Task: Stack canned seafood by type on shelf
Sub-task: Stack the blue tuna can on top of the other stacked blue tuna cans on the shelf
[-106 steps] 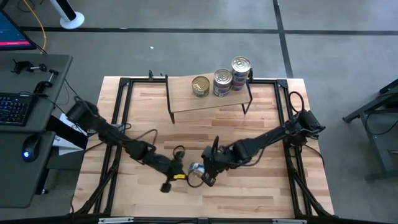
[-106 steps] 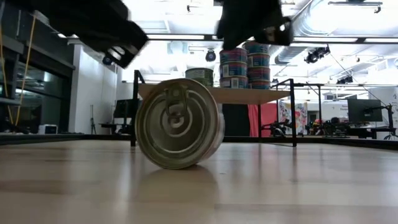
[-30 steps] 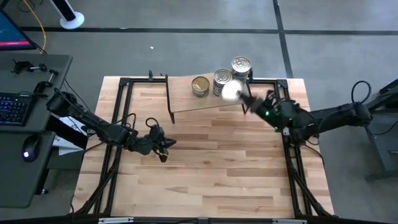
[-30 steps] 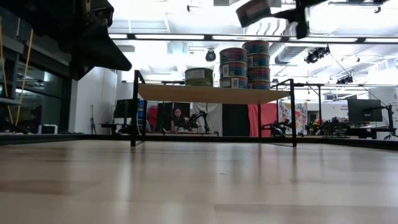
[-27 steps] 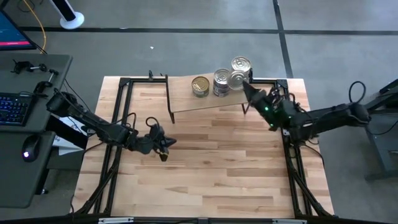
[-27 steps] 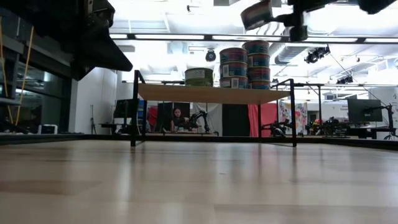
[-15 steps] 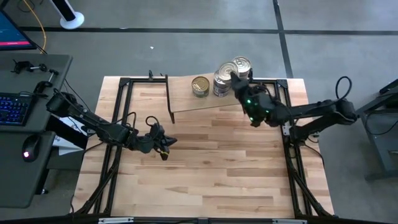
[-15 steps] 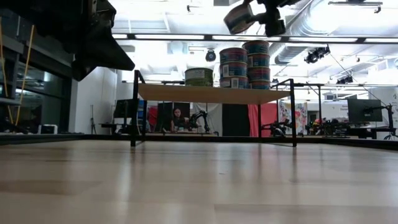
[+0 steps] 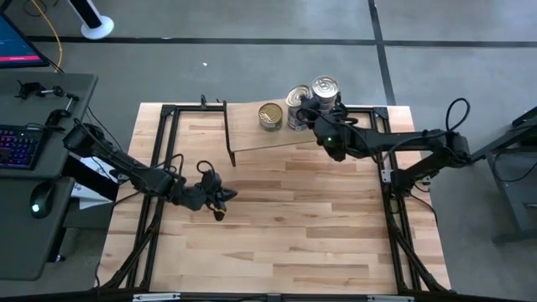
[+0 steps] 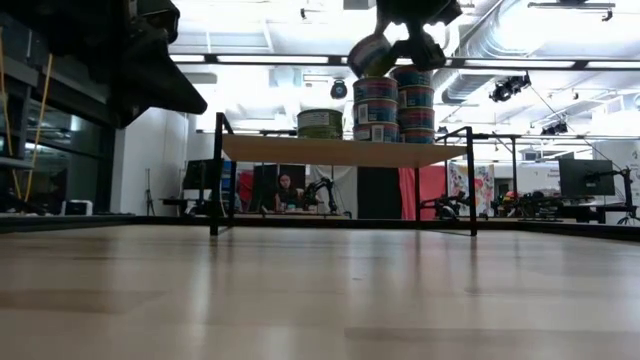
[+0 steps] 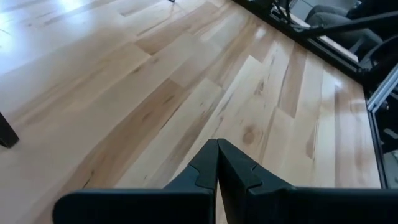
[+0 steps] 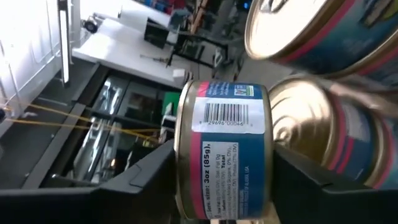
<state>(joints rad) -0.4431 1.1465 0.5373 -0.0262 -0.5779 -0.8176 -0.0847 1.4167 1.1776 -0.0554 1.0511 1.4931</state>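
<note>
Blue-labelled tin sits clenched in my right tool, tilted above the shelf stacks; left tool closed.

Grey concrete floor around the table. Desk with keyboard at frame left. Ceiling strip lights overhead.

Bright ceiling lights wash out the low view; the nearest tins look blurred
</note>
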